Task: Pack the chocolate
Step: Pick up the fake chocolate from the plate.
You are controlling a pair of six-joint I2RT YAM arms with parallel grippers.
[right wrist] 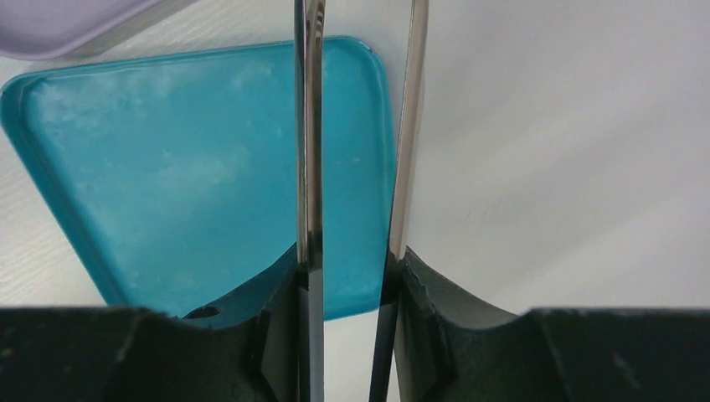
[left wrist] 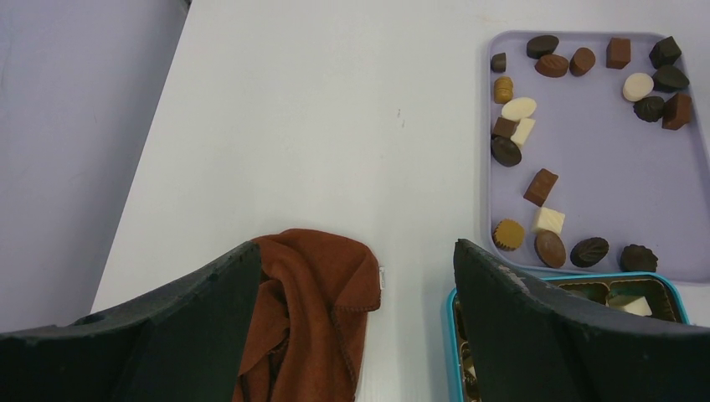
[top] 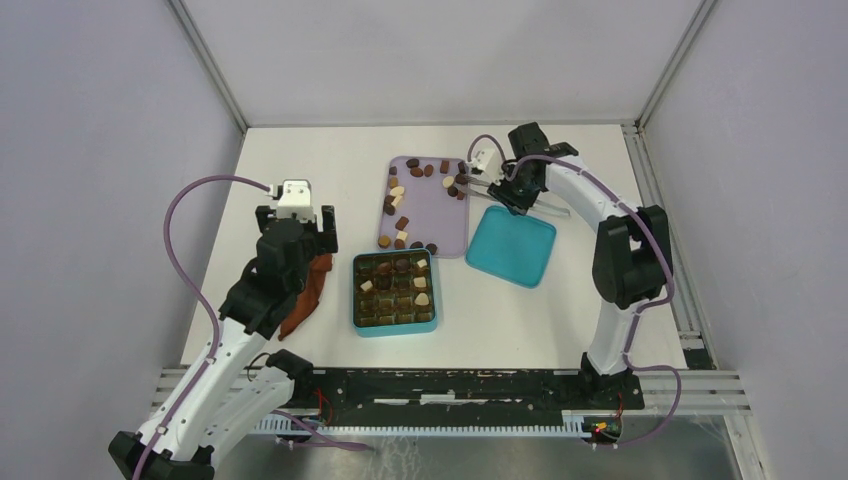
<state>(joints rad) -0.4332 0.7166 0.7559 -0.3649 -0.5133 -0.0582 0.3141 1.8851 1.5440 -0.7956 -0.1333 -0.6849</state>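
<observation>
Several small pieces of chocolate, dark, mid brown and cream-white, lie loose on a lavender tray. More pieces sit in the gridded teal box in front of it. My left gripper hangs open over the table left of the box, nothing between its fingers. My right gripper is shut on metal tongs near the tray's far right corner. The two tong blades run out of the top of the right wrist view, so their tips are hidden.
A teal lid lies open side up right of the tray, under the tongs. A reddish-brown cloth lies crumpled left of the box, below the left gripper. Grey walls close in the table.
</observation>
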